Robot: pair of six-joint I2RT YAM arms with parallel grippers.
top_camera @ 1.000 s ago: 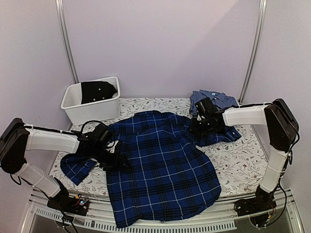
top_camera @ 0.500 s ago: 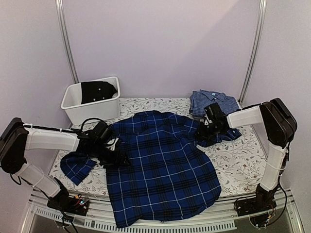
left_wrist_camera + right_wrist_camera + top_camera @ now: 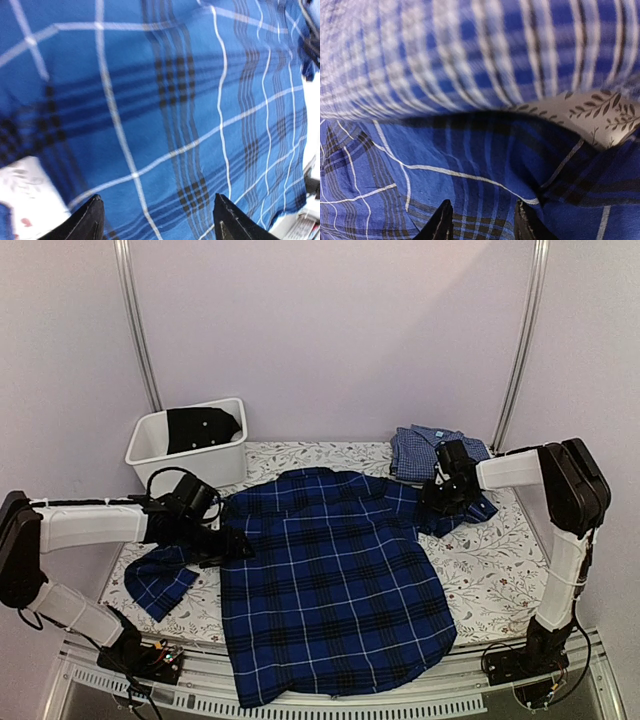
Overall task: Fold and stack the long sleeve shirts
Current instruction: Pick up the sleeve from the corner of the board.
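The plaid shirt (image 3: 330, 580) is spread flat on the floral-printed table (image 3: 495, 575), its hem draped over the near edge. The left gripper (image 3: 158, 197) is held over the smooth woven cloth by the left shoulder, its fingers (image 3: 90, 220) wide apart and nothing clamped. The right gripper (image 3: 484, 202) is set at the rumpled right sleeve, fingers partly apart; whether cloth is pinched cannot be told. Farther back, the fine-checked shirt (image 3: 440, 445) is laid folded just beside that sleeve.
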